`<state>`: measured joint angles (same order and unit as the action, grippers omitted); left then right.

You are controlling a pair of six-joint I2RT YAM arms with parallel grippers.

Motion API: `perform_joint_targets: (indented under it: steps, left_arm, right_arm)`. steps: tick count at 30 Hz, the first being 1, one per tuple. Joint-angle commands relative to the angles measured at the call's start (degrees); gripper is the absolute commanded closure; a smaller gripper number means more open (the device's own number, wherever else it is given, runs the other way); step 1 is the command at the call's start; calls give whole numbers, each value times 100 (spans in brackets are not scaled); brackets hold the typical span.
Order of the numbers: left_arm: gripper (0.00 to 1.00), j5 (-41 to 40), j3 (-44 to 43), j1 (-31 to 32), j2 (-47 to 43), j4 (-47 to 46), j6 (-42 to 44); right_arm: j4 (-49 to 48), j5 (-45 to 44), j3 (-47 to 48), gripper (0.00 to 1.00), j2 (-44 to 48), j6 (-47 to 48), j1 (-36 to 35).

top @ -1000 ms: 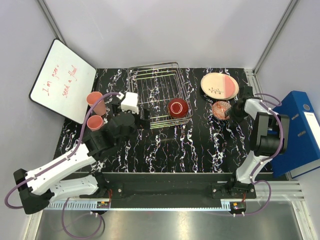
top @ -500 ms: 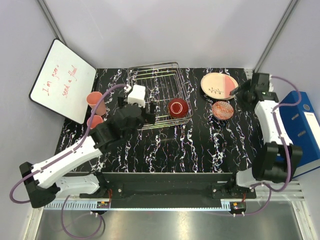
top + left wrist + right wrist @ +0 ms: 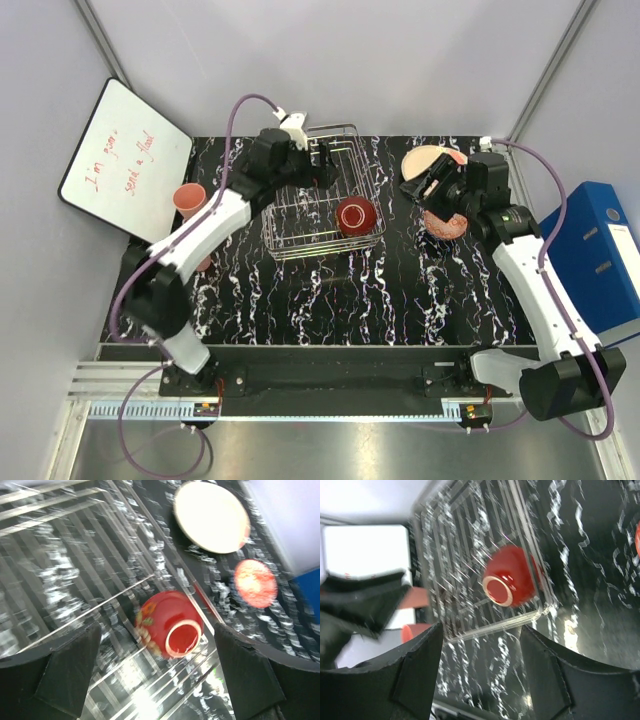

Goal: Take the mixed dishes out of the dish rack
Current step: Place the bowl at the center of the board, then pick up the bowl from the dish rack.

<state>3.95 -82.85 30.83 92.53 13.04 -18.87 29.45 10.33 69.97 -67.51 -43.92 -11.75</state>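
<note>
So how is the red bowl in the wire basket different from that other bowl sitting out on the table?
The red bowl sits inside the dish rack; the patterned bowl lies on the table beside it. The red bowl is glossy deep red; the patterned bowl is paler, pinkish-orange. Both are round, and neither is gripped.

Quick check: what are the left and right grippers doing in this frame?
Left gripper: open, holding nothing.
Right gripper: open, holding nothing.
</note>
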Motion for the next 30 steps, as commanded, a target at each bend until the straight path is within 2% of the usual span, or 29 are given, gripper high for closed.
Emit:
perform_joint_targets:
  steps: [1, 6, 11, 19, 30]
  left_arm:
    - [1, 2601, -616, -507, 844, -1216, -836]
    - [1, 3558, -1285, -525, 1732, -874, -627]
    - [1, 4017, -1822, -569, 2295, -408, -319]
    - [1, 3596, -1937, -675, 2726, 708, 393]
    - [1, 3367, -1497, -675, 2875, 867, 595]
  right_arm:
    - [-291, 268, -379, 29, 123, 234, -29]
    - [-352, 364, -467, 30, 124, 288, -47]
    - [-519, 558, -573, 30, -43, 252, -64]
    - [-730, 681, -792, 30, -272, 235, -56]
    - [-959, 804, -1003, 30, -334, 173, -82]
